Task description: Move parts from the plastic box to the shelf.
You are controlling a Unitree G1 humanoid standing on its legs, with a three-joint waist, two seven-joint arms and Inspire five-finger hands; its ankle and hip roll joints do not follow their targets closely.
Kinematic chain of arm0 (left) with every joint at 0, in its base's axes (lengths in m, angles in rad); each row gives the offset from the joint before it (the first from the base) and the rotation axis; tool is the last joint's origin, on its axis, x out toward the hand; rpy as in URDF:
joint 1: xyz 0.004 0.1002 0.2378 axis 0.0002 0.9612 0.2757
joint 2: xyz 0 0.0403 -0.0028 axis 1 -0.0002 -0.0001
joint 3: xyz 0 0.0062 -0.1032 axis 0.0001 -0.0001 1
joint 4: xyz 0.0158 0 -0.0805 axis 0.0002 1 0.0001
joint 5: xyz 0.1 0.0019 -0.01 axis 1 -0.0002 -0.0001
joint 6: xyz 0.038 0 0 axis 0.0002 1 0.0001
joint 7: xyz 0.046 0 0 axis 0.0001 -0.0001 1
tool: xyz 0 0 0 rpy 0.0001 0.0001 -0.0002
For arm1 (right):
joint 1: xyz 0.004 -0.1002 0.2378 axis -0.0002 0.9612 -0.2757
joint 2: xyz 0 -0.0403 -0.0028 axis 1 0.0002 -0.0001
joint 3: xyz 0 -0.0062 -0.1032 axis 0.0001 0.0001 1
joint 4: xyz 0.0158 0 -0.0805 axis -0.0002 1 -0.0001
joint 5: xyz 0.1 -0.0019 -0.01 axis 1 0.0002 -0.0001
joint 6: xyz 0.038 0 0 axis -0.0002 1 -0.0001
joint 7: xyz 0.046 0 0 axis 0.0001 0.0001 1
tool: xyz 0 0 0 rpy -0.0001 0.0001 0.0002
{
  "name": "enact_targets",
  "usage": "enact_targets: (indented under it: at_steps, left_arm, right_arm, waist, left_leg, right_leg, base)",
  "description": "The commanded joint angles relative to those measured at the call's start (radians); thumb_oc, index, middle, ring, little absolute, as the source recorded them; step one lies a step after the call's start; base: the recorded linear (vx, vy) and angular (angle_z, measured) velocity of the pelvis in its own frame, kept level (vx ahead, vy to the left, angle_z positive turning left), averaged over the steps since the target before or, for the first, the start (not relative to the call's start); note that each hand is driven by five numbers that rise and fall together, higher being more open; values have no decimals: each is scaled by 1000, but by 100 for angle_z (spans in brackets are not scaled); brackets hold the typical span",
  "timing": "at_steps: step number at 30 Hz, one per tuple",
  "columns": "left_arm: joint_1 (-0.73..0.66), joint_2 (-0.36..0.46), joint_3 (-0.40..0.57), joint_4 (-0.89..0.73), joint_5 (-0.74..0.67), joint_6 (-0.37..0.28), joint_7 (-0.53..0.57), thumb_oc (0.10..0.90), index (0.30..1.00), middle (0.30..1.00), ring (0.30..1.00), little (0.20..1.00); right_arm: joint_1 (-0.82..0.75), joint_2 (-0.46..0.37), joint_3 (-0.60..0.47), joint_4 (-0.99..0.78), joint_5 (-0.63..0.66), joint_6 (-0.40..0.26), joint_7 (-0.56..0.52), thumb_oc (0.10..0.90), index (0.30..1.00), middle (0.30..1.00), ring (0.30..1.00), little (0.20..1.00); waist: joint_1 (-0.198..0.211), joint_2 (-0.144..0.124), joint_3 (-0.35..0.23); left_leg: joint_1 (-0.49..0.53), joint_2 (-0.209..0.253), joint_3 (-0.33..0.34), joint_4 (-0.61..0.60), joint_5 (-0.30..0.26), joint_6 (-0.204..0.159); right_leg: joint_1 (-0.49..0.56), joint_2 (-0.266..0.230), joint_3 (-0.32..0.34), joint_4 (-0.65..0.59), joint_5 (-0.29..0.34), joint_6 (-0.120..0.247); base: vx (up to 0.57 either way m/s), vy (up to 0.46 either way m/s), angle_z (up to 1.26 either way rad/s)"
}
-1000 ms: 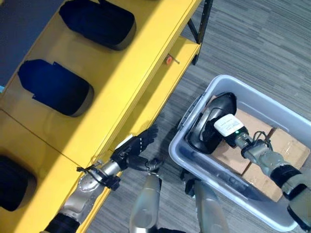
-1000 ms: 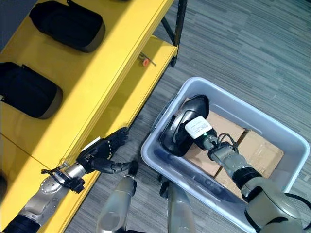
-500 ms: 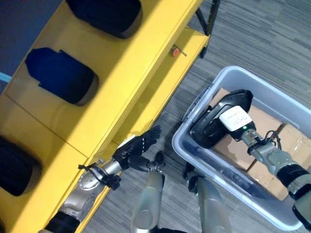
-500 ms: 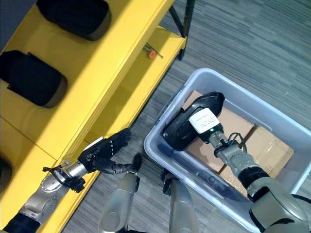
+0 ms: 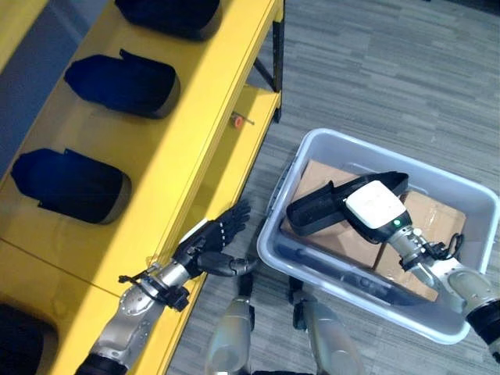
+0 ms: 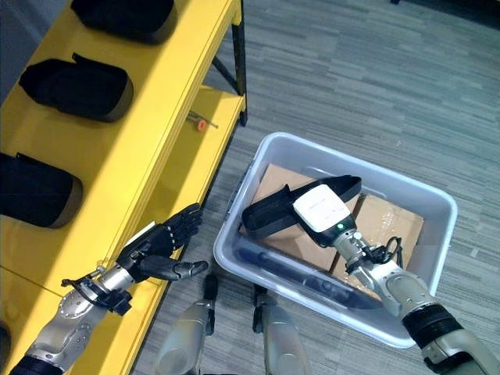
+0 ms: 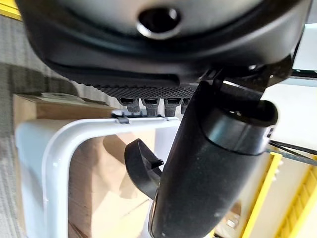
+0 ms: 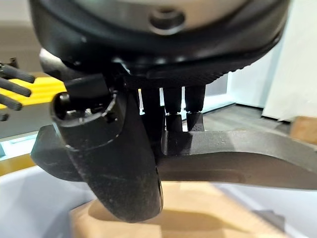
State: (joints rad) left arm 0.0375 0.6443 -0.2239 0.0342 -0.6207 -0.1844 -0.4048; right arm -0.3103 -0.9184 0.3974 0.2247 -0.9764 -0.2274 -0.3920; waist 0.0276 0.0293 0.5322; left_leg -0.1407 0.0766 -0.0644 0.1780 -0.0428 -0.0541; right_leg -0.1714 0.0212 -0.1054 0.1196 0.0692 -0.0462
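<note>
My right hand [image 6: 328, 215] has its fingers curled round a black part [image 6: 273, 212], lifted just above the plastic box [image 6: 437, 234] at four o'clock. Next I judge a swing toward the yellow shelf [image 6: 133, 148] at ten o'clock. My left hand [image 6: 160, 248] waits with fingers spread, holding nothing.

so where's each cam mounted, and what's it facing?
Left eye: head, looking down at yellow shelf, plastic box; both arms enter.
Right eye: same scene, slightly offset; right hand holds black part over the box.
Left wrist: along open left hand toward the box.
Right wrist: along the right hand gripping the part.
Shared: box, part.
</note>
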Motion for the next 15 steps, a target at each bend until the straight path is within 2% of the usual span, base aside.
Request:
enact_targets:
  at_steps: [1, 2, 6, 7, 11, 13, 15]
  left_arm:
    - [98, -32, 18, -108, 1, -79, -21, 900, 1000, 1000, 1000, 1000]
    - [117, -44, 27, -102, 14, -90, -30, 900, 1000, 1000, 1000, 1000]
    - [121, -65, 34, -115, 5, -82, -7, 900, 1000, 1000, 1000, 1000]
    - [122, -88, 47, -121, 27, -83, 28, 900, 1000, 1000, 1000, 1000]
    - [115, -109, 62, -118, 123, -113, 84, 900, 1000, 1000, 1000, 1000]
    - [92, -107, 68, -111, 151, -119, 96, 900, 1000, 1000, 1000, 1000]
    - [58, -102, 62, -100, 187, -135, 105, 900, 1000, 1000, 1000, 1000]
  right_arm:
    - [35, -58, -111, -168, 204, 0, 99, 400, 300, 300, 300, 300]
    - [114, -49, -185, -213, 255, 0, 154, 400, 300, 300, 300, 300]
    - [194, -34, -257, -237, 334, 11, 231, 400, 300, 300, 300, 300]
    - [230, -15, -283, -237, 364, 10, 294, 400, 300, 300, 300, 300]
    - [263, 10, -300, -240, 401, 3, 397, 400, 300, 300, 300, 300]
    - [267, 7, -311, -245, 455, -3, 452, 400, 300, 300, 300, 300]
    - [267, 12, -312, -242, 471, -4, 469, 400, 300, 300, 300, 300]
  waist:
    - [-11, -31, -173]
    - [-34, -43, -198]
    - [-62, -64, -232]
    - [-74, -77, -252]
    - [-89, -93, -291]
    - [-101, -98, -322]
    - [-113, -90, -344]
  left_leg:
    - [-23, 58, 4, -164, 127, -19]
    - [-17, 48, 57, -120, 97, -14]
    - [11, 6, 124, -23, -3, 12]
    - [24, -14, 152, 57, -44, 26]
    - [71, -43, 167, 155, -71, 42]
    - [122, -61, 170, 129, -88, 45]
    - [185, -76, 183, 12, -104, 54]
  right_leg:
    - [105, 13, -1, 102, -258, 30]
    - [134, 0, -12, 56, -235, 36]
    - [147, -31, -14, -2, -192, 43]
    - [154, -46, -12, -29, -170, 46]
    - [162, -51, 3, -58, -139, 50]
    - [162, -45, 10, -74, -119, 59]
    - [156, -35, 9, -78, -103, 78]
  base:
    - [81, 125, -21]
    - [49, 113, -20]
    - [-59, 104, 3]
    - [-102, 151, 11]
    - [-101, 143, 8]
    - [-163, 219, -2]
    - [-186, 279, 12]
